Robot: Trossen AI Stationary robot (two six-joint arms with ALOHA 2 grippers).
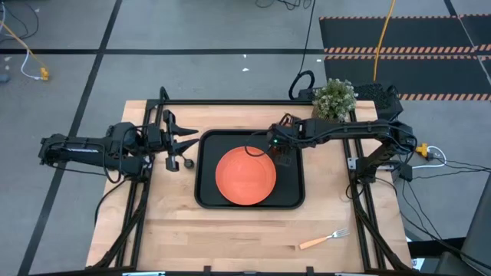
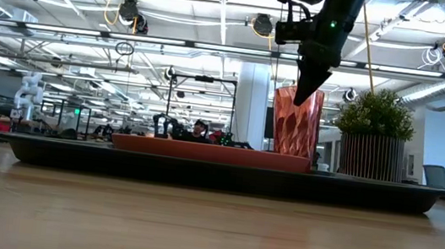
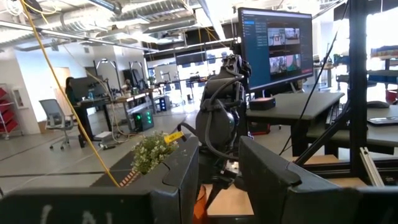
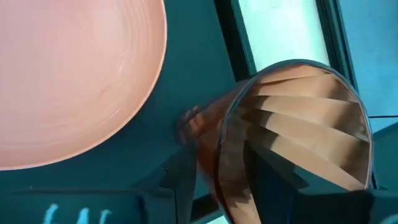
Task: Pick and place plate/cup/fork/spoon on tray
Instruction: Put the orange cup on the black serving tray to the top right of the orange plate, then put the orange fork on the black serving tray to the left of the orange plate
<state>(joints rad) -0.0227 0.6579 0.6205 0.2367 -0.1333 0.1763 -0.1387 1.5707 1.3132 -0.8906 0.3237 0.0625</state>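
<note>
The cup [image 2: 296, 122] is seen standing upright on the tray [image 1: 207, 198], its long axis vertical and its mouth pointing up, just beside the plate [image 1: 245, 176] on that plate's far right edge. In the low view the right gripper [image 2: 307, 91] is seen reaching down from above to the cup's rim, with one dark finger [image 4: 273, 177] inside the mouth and the other finger [image 4: 181, 180] outside the ribbed wall. In the right wrist view the fingers are set astride the wall, but a gap shows on the outer side, so the grip appears released; whether the wall is still touched cannot be told. The plate lies flat below and beside this gripper, filling the middle of the tray.

The fork [image 1: 324, 238] lies on the bare table [image 1: 230, 230], well apart from the right gripper, near the front right. Its long axis runs at a shallow slant, with the tan handle pointing to the front left and the tines pointing to the right.

The left gripper [image 1: 184, 146] is held over the table just beside the tray's left rim, pointing toward the tray. Its fingers stand partly apart, and nothing is seen between them. A potted plant [image 1: 334, 98] stands beyond the right gripper at the table's far edge.

No brand, label or legible writing is made out on any of the task's things; a monitor [image 3: 277, 46] in the room shows only small pictures.
</note>
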